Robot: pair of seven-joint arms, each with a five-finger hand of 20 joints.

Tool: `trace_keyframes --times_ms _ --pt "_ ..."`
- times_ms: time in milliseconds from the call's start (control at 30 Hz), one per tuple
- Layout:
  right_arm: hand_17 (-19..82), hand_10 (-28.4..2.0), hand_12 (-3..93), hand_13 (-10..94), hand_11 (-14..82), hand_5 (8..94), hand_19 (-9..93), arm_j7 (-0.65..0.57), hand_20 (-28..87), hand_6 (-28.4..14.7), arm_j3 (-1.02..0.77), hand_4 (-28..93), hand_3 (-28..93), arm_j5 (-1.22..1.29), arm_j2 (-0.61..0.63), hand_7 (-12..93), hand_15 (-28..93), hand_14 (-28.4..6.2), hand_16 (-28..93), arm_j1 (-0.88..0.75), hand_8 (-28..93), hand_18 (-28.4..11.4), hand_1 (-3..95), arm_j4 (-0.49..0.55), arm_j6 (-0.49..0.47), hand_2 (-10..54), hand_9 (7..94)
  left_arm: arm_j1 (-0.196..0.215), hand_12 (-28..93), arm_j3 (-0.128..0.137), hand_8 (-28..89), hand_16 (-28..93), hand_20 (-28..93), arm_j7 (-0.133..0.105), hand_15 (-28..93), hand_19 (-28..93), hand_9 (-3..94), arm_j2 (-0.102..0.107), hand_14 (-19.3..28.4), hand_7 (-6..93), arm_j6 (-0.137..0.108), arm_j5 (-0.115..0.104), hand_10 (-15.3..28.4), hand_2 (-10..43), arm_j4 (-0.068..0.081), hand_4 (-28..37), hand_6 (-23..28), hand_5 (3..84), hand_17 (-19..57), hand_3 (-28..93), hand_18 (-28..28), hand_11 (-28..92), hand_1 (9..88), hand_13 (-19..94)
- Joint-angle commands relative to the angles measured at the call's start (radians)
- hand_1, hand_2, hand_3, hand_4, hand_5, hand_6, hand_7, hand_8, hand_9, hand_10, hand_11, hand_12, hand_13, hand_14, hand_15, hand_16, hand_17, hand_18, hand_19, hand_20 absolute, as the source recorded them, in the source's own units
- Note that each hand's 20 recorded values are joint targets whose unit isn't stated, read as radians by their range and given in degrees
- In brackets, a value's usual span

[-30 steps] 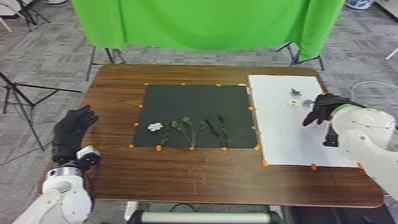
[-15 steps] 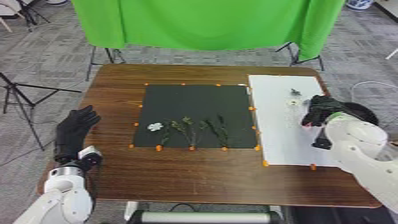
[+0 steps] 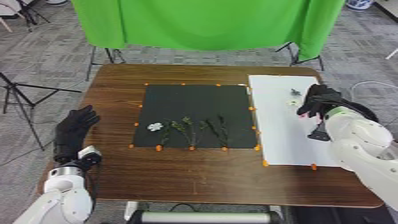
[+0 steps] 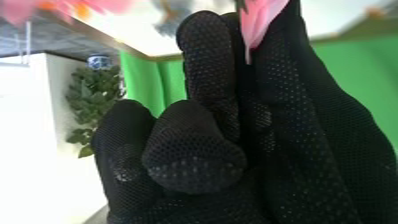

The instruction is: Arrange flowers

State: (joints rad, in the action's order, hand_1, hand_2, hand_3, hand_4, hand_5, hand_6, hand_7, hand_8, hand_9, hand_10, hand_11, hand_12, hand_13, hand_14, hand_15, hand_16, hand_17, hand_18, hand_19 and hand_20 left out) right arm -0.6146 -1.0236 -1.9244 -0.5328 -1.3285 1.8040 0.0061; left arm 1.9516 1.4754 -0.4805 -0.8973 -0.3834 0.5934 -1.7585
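Pinching a pink flower [image 4: 260, 22], the robot's right hand [image 3: 322, 99] hovers over a white sheet [image 3: 282, 142] beside a black mat [image 3: 191, 100] bearing a white bloom [image 3: 155, 127] and green stems [image 3: 188, 131]; the left hand [image 3: 73, 127] rests open at the brown worktop's [image 3: 200, 172] left side, with green cloth [image 3: 209, 25] and a blue-and-white pot [image 3: 359, 4] beyond.

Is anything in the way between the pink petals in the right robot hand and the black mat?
Nothing visible blocks the way from the right robot hand to the black mat; just small orange markers line the mat's edge facing it.
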Motion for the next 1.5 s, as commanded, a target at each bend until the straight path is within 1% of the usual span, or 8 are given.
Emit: trace_keyframes --times_ms 33,233,300,667,767,833,1000,1500 --pt "66 -10.7 28.7 93 24.0 82.8 93 0.058 62 -1.1 0.035 -20 61 0.171 -0.026 18 63 -1.6 30 0.153 12 -14.3 58.8 0.08 0.029 -9.5 91.5 0.017 14 0.015 -8 1 16 -0.006 24 7 46.8 0.002 16.5 18.8 -0.002 -0.019 13.3 2.1 -0.001 -28.3 2.1 53.2 8.6 71 9.7 21 20.2 40" --pt "67 -10.8 29.1 93 23.8 83.1 93 0.101 62 -1.4 0.265 -19 61 0.378 -0.188 18 63 -1.4 30 0.418 12 -14.0 58.6 0.051 0.018 -9.5 91.5 0.023 14 0.02 -8 1 16 -0.009 24 7 46.8 0.001 16.5 18.8 -0.008 -0.021 13.2 2.2 -0.006 -28.3 2.0 53.2 8.6 71 9.7 21 20.2 40" --pt "67 -10.9 29.1 94 23.6 83.3 93 0.113 62 -1.4 0.286 -19 61 0.382 -0.279 18 63 -1.4 30 0.447 12 -13.9 58.7 0.026 -0.035 -9.5 91.6 0.017 14 0.014 -8 1 16 -0.008 24 7 46.8 0.0 16.5 18.8 -0.006 -0.022 13.3 2.2 -0.004 -28.3 2.0 53.1 8.6 71 9.7 21 20.2 40" --pt "67 -11.1 29.7 94 22.1 83.4 93 0.103 61 -1.1 0.554 -18 61 0.429 -0.57 18 63 -1.1 30 0.615 12 -13.7 58.9 -0.156 -0.049 -9.5 91.3 -0.033 14 -0.024 -8 1 16 0.004 24 7 46.8 0.005 16.6 18.7 0.009 -0.006 13.3 2.2 0.013 -28.3 2.1 53.3 8.3 71 10.4 21 20.0 40" --pt "67 -12.4 28.9 94 20.8 83.3 93 0.089 61 -0.5 0.593 -18 60 0.437 -0.605 18 63 -1.1 30 0.624 12 -13.6 58.8 -0.202 -0.038 -9.5 90.8 -0.053 14 -0.043 -8 1 16 0.0 24 8 46.8 0.012 16.7 18.8 0.003 -0.015 13.3 2.1 0.016 -28.3 2.0 53.3 8.2 71 10.6 21 19.9 40" --pt "67 -12.5 28.9 94 20.3 83.2 93 0.076 61 -0.4 0.619 -18 60 0.446 -0.633 18 63 -1.1 30 0.632 11 -13.5 58.7 -0.242 -0.023 -9.5 90.7 -0.068 14 -0.047 -8 1 16 0.008 24 8 46.8 0.009 16.6 18.8 0.016 -0.003 13.4 2.2 0.025 -28.3 2.0 53.3 8.2 71 10.5 21 19.9 40" --pt "68 -12.7 28.2 94 19.8 83.0 93 0.084 61 -0.1 0.665 -18 61 0.438 -0.672 18 63 -1.1 30 0.645 11 -13.5 58.3 -0.308 0.015 -9.5 90.6 -0.087 14 -0.059 -8 1 16 0.008 24 8 46.9 0.013 16.7 18.8 0.021 -0.003 13.4 2.3 0.03 -28.3 1.9 53.2 8.3 71 10.5 21 19.8 40" --pt "68 -12.2 24.7 94 15.6 82.2 93 0.081 62 0.8 0.722 -19 60 0.437 -0.72 18 64 -1.3 29 0.661 8 -13.8 57.7 -0.39 0.137 -9.5 90.2 -0.136 14 -0.095 -8 1 16 0.017 24 8 46.9 0.014 16.7 18.7 0.042 0.005 13.4 2.4 0.052 -28.3 1.8 53.4 8.3 71 10.4 21 19.7 40"
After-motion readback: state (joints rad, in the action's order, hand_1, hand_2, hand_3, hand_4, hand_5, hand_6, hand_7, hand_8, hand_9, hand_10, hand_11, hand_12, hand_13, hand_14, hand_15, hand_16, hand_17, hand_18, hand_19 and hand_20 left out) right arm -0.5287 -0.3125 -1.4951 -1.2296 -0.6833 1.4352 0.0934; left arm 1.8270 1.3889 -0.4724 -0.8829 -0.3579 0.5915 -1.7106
